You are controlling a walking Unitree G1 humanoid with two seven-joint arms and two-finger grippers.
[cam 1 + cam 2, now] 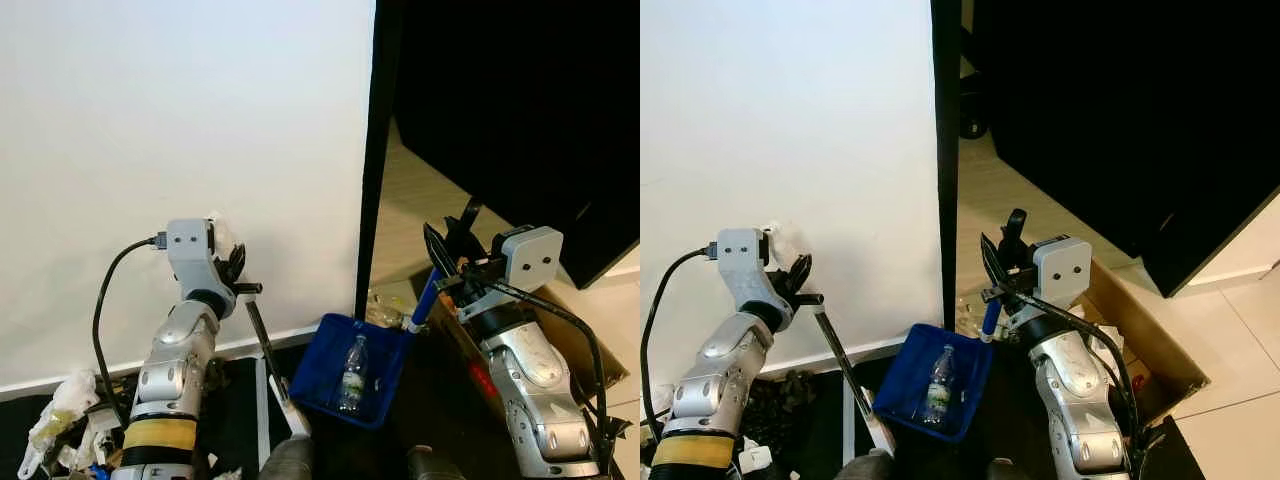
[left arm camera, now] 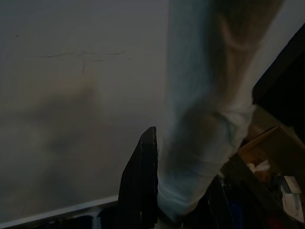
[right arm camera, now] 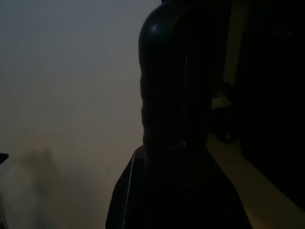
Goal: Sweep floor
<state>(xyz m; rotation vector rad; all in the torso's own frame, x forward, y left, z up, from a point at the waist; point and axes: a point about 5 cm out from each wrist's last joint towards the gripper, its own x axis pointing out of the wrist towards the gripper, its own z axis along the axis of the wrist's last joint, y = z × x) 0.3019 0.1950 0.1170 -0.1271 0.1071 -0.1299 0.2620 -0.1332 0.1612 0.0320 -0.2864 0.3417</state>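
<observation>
One blue dustpan [image 1: 345,372] at 6 o'clock, low centre — one clear bottle [image 1: 351,374] inside. Right tool [image 1: 447,262] pinches its blue handle [image 1: 424,300]; left tool [image 1: 238,275] clamps one broom stick [image 1: 262,340] at 8 o'clock.

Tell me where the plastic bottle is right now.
In the eye views, the plastic bottle lies inside the blue dustpan, low at centre, between the two arms; the right gripper holds the dustpan's handle.

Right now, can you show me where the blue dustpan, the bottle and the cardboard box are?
blue dustpan [image 1: 318,358]: left eye view, on its left blue wall.
bottle [image 1: 352,372]: left eye view, on the middle of its clear body.
cardboard box [image 1: 1140,335]: right eye view, on its brown inside wall.
</observation>
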